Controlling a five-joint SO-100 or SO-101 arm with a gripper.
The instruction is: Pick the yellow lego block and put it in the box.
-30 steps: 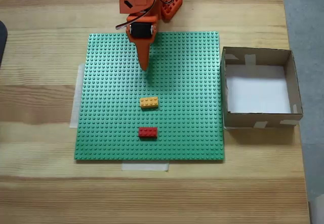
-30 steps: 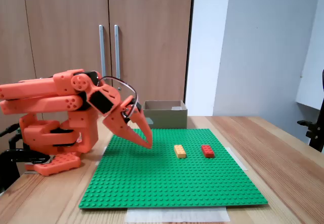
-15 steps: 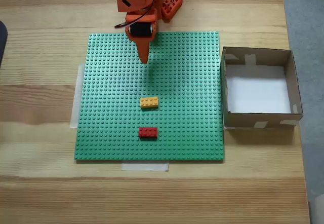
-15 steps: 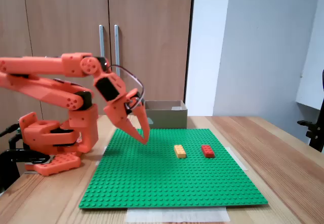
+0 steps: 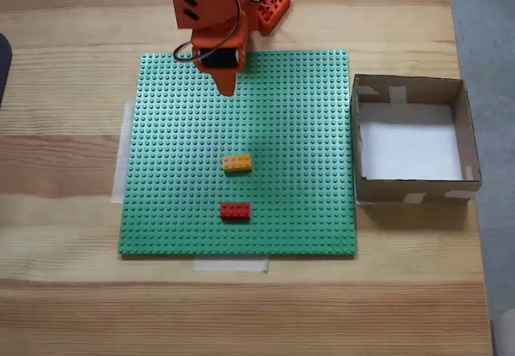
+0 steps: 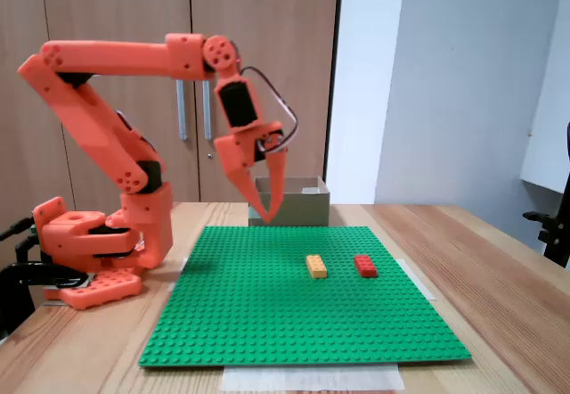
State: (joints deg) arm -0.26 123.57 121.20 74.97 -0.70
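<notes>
The yellow lego block (image 5: 236, 163) (image 6: 316, 266) sits on the green studded baseplate (image 5: 185, 203) (image 6: 267, 314), near its middle. The brown cardboard box (image 5: 467, 142) (image 6: 298, 209) with a white floor stands just off the baseplate's right edge in a fixed view from above. My orange gripper (image 5: 227, 90) (image 6: 266, 218) hangs high above the plate's far part, pointing down, fingers together and holding nothing, well short of the yellow block.
A red brick (image 5: 235, 209) (image 6: 365, 266) lies on the plate just beyond the yellow one, towards the near edge in the top-down fixed view. The arm's orange base (image 6: 98, 242) stands at the table's back edge. Wooden cabinet doors stand behind.
The arm has unfolded and risen: the gripper lifted from just above the baseplate to well over it, still shut. The bricks and box have not moved.
</notes>
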